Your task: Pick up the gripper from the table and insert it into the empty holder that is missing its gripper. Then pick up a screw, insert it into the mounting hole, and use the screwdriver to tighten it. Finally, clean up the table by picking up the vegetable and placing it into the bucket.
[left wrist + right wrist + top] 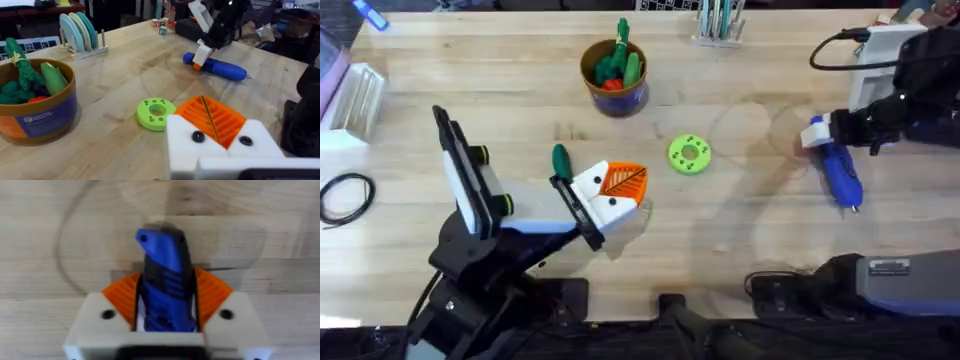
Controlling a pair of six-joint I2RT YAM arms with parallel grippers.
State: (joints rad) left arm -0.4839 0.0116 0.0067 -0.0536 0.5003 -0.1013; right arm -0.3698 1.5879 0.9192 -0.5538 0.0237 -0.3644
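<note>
My right gripper (820, 135) is shut on the handle end of the blue screwdriver (840, 175), which lies on the table at the right with its metal tip toward the front. In the right wrist view the screwdriver (165, 290) sits between the orange pads (120, 297). My left gripper (612, 192) is shut, its two orange ribbed fingers (210, 117) pressed together, each in a white holder (260, 145) with a dark round spot on its face. The dark-green vegetable (560, 160) lies just left of that gripper. The bucket (615, 75) stands at the back with toy vegetables inside.
A flat light-green disc (689, 153) lies between the two grippers. A black cable loop (345, 195) is at the left. A plate rack stands at the back.
</note>
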